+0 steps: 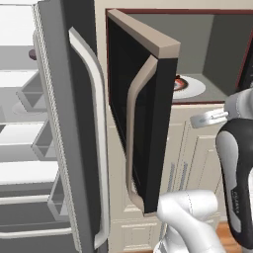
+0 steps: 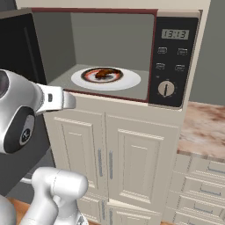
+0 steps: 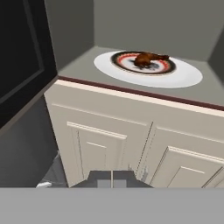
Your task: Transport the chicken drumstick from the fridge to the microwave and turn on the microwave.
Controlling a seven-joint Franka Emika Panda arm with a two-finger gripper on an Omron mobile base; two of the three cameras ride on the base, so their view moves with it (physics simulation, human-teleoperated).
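Chicken drumstick (image 3: 148, 58): small, lumpy, reddish-brown, glossy; lies on a red-rimmed dish atop the white round plate (image 3: 188, 78) inside the microwave (image 2: 173, 61). Microwave cavity matte grey, dark-red rim; black glass door (image 1: 141, 118) swung open, curved tan handle. Fridge (image 1: 74, 128) door dark grey, long pale handle. Gripper (image 3: 112, 178) clenched, empty, before cream panelled cabinets (image 2: 118, 162).

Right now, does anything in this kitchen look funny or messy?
Nothing is spilled or broken. Both doors hang open: the fridge and the microwave. The chicken drumstick sits neatly on the plate inside.
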